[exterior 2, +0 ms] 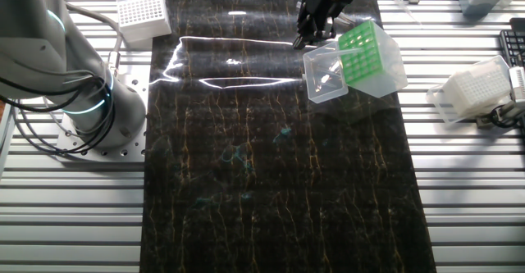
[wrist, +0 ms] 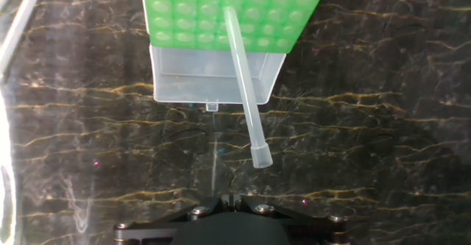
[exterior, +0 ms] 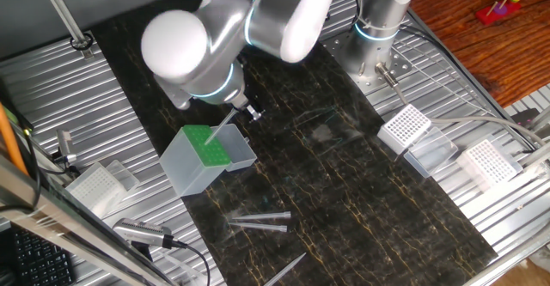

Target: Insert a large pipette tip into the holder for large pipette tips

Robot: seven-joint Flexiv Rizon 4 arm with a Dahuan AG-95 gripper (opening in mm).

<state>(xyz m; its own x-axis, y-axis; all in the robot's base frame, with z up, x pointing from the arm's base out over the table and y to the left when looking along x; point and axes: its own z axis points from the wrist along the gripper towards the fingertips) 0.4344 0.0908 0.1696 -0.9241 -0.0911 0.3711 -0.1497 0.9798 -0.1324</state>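
1. We judge the task to be near its end: a large pipette tip (wrist: 243, 90) stands with its narrow end in one hole of the green grid of the holder for large pipette tips (exterior: 206, 153), and its wide end leans out past the holder's front edge, toward the gripper (exterior 2: 310, 29).
2. The tip is tilted, not upright, so we cannot tell whether it is fully seated in its hole or only resting there at an angle.
3. In the hand view nothing touches the tip; its wide end sits clear of the dark gripper base at the bottom of that picture. The gripper is together. We judge that it is not clamped on the tip.
4. What may remain, as we see it, is straightening or pressing the tip home, if that is needed, and moving the arm away from the holder.
5. Contents of the holder: apart from this one tip, every hole of the green grid that we can see looks empty. Its clear hinged lid (wrist: 213, 83) hangs open on the gripper side.
6. Beside the holder on the dark tabletop (exterior: 361, 200), a few spare tips (exterior: 258, 222) lie loose, near its closed end.
7. The white racks (exterior: 404, 127) stand well apart from the holder.
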